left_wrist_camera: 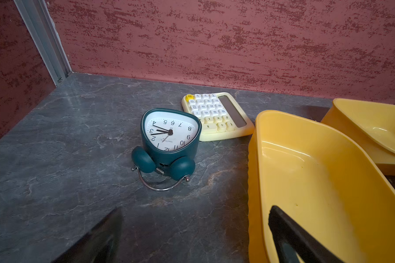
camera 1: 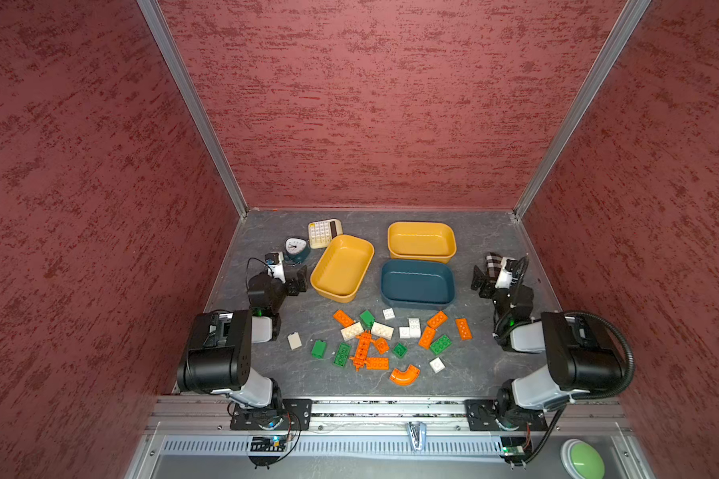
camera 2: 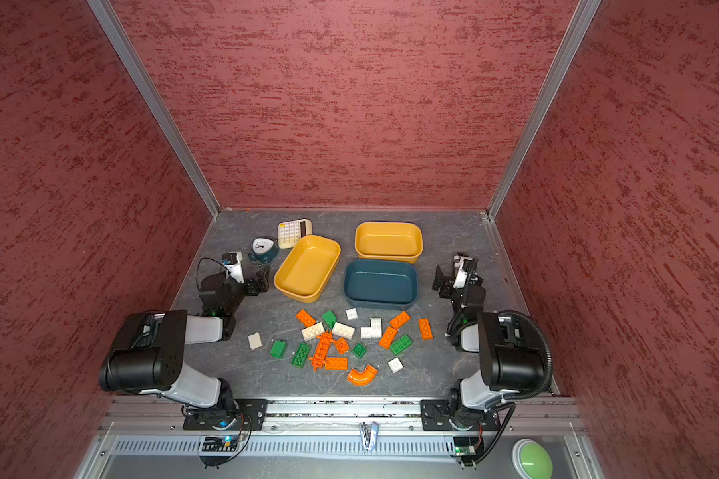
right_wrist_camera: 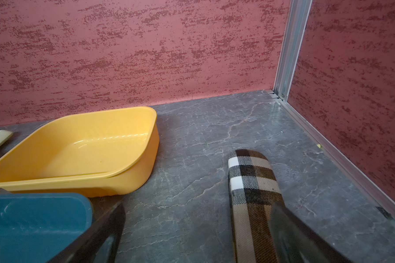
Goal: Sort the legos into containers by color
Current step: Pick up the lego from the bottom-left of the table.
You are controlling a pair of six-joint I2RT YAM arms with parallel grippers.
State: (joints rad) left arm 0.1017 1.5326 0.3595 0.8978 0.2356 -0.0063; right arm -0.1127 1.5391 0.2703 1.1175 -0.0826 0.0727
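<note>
Several orange, green and white legos lie scattered on the front middle of the table, among them an orange elbow [camera 1: 404, 374], an orange beam [camera 1: 363, 348], a green brick [camera 1: 319, 348] and a white brick [camera 1: 294, 341]. Behind them stand the containers, all empty: a yellow tray [camera 1: 341, 267], a second yellow tray [camera 1: 421, 240] and a teal tray [camera 1: 417, 284]. My left gripper [camera 1: 299, 280] hovers open beside the first yellow tray [left_wrist_camera: 306, 159]. My right gripper [camera 1: 480, 282] is open to the right of the teal tray [right_wrist_camera: 32, 218], holding nothing.
A teal alarm clock [left_wrist_camera: 169, 136] and a cream calculator [left_wrist_camera: 214, 116] lie at the back left, ahead of the left gripper. A plaid case [right_wrist_camera: 251, 182] lies under the right gripper's outer finger. Red walls close in three sides.
</note>
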